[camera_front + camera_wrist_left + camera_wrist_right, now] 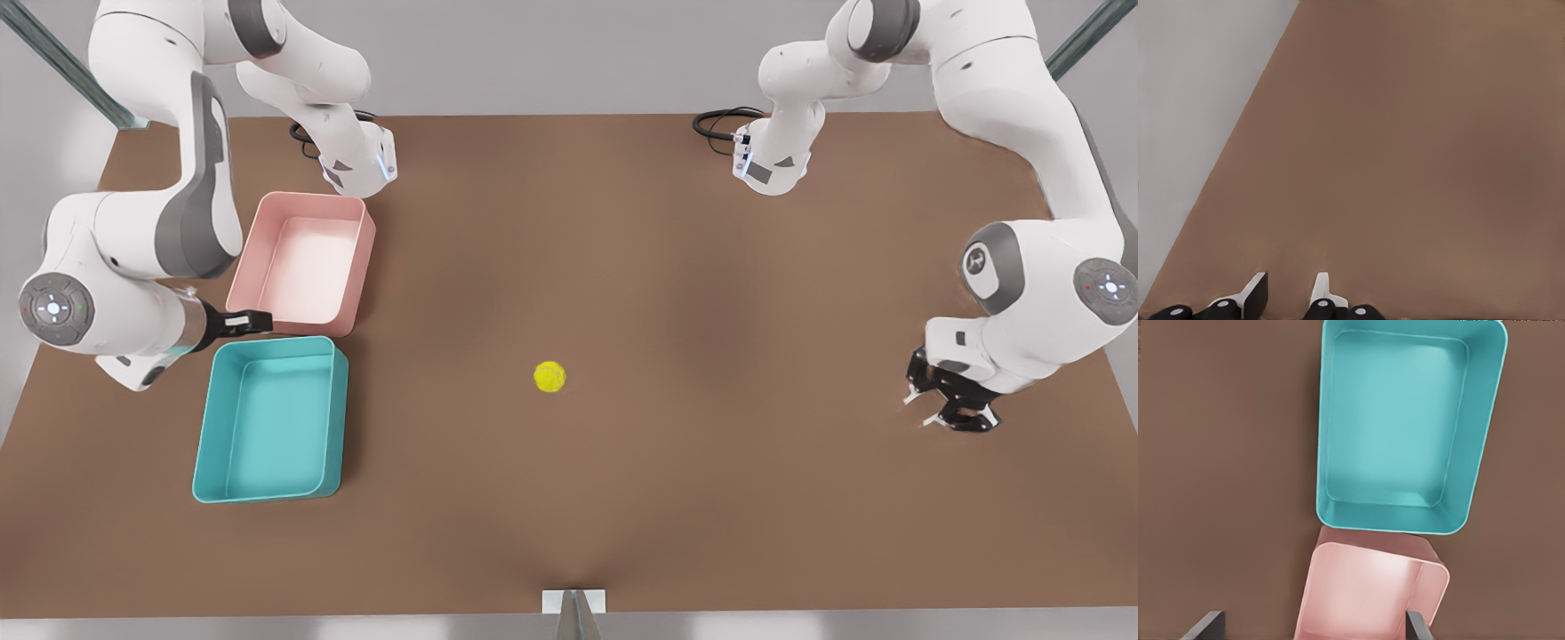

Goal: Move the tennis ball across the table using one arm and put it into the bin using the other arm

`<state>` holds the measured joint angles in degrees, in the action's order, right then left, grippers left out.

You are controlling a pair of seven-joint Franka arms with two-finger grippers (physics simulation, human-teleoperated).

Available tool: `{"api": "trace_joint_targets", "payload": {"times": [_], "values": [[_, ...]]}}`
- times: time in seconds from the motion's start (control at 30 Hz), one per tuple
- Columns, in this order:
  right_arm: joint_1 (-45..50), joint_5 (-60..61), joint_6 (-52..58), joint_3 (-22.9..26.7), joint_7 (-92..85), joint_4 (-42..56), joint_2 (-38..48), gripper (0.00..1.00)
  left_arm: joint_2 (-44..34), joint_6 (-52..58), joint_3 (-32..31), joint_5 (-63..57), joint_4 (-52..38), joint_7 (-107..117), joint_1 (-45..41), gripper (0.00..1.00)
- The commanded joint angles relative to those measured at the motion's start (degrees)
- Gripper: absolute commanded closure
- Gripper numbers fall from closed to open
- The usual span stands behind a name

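The tennis ball (549, 376), small and yellow-green, lies alone on the brown table (711, 267) near its middle. The teal bin (340, 418) stands empty at the front view's left. My right gripper (253, 321) hovers at that bin's far edge, between it and the pink tub; its wrist view looks down on the teal bin (1481, 453) with the right gripper (1311, 628) open wide. My left gripper (949, 411) hangs low over the table at the front view's right, far from the ball. In its wrist view the left gripper (1288, 293) is open over bare table (1405, 133).
An empty pink tub (364, 258) stands touching the teal bin's far side; it is also in the right wrist view (1435, 587). Both arm bases and black cables (716, 123) sit at the table's far edge. A small white bracket (573, 602) marks the near edge.
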<state>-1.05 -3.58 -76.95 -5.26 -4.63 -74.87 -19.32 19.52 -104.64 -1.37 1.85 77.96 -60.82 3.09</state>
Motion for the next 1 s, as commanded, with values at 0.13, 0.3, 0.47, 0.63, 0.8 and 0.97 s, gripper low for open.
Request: {"api": "trace_joint_targets", "payload": {"times": [0.13,0.3,0.47,0.63,0.8,0.97], "values": [[14.49,0.42,-7.51,-0.28,1.47,-0.45,-5.20,0.00,-1.33,33.19,2.87,0.52,-10.81,72.70,-3.44,0.00],[20.56,1.03,-33.70,-0.28,17.99,-13.28,-6.61,0.00,-0.98,33.27,2.95,0.61,-11.17,68.64,-2.91,0.00],[20.92,2.53,-55.66,-0.36,24.32,-28.38,-4.59,0.00,-0.98,33.19,2.95,0.87,-11.08,68.20,-2.74,0.00],[18.19,2.53,-69.03,-0.19,23.97,-41.49,-0.72,0.00,-0.98,33.19,2.95,0.78,-11.08,68.20,-2.04,0.00],[17.66,2.35,-73.61,0.16,23.27,-47.82,0.51,0.00,-0.98,33.19,2.95,0.78,-10.90,68.20,-2.03,0.00],[16.26,1.82,-73.88,0.43,23.09,-50.20,1.04,0.00,-0.80,33.27,2.95,0.87,-10.90,68.20,-2.03,0.00]]}}
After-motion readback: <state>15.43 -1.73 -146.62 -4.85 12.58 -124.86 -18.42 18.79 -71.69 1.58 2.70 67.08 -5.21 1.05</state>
